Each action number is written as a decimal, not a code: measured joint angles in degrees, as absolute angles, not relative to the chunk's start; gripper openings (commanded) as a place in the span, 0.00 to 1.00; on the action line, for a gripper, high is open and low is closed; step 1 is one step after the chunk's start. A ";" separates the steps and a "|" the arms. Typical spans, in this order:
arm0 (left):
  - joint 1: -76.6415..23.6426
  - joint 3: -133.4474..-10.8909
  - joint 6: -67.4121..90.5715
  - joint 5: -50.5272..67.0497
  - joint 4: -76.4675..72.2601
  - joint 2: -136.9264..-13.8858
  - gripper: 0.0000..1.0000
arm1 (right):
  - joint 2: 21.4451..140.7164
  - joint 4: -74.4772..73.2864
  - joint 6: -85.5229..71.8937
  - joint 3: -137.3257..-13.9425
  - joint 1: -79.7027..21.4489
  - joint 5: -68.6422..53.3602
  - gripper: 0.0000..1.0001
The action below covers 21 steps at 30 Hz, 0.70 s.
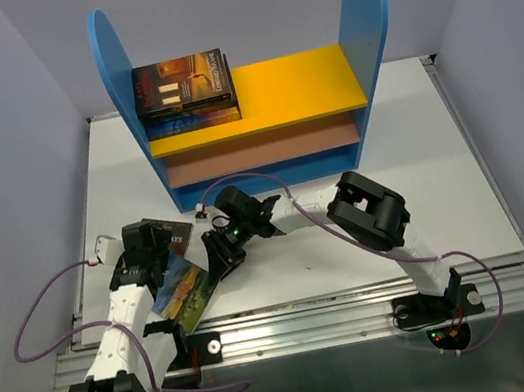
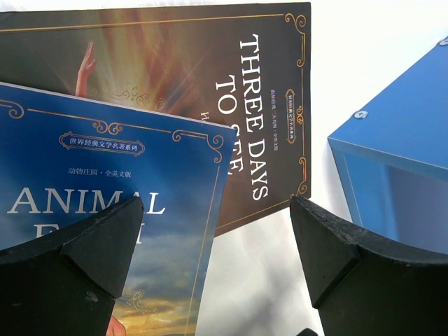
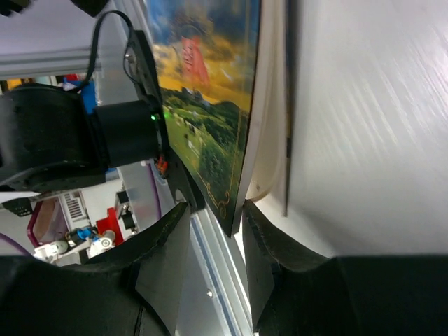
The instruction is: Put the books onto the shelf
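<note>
The shelf [image 1: 304, 87] stands at the back of the table, with a stack of books [image 1: 184, 90] lying flat on the left of its yellow top board. Two more books are on the table at the left. The dark "Three Days to See" [image 2: 196, 70] lies flat. The blue Animal Farm [image 2: 105, 168] overlaps it and is tilted up [image 1: 183, 291]. My left gripper [image 2: 215, 210] hangs open over both, holding nothing. My right gripper [image 3: 215, 210] is open around a corner of Animal Farm [image 3: 210, 105]. One finger touches the book's underside; the other stands clear.
The shelf's blue side panel [image 2: 399, 133] is just right of the left gripper. An aluminium rail [image 1: 315, 324] runs along the table's near edge, close in front of Animal Farm. Purple cables [image 1: 32, 328] loop beside the left arm. Grey walls enclose the table.
</note>
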State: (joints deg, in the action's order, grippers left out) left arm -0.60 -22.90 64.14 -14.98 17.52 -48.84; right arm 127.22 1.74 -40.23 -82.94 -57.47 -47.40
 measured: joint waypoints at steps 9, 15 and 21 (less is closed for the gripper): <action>-0.60 -22.76 64.16 -14.55 17.56 -48.36 0.99 | 127.55 3.62 -42.65 -85.82 -57.69 -47.97 0.20; -0.60 -22.35 64.18 -13.72 17.67 -47.22 0.99 | 128.46 0.75 -42.24 -86.54 -57.84 -44.75 0.01; -0.60 -23.00 61.45 -8.99 19.27 -42.74 0.99 | 127.90 0.30 -41.32 -85.25 -58.00 -40.93 0.01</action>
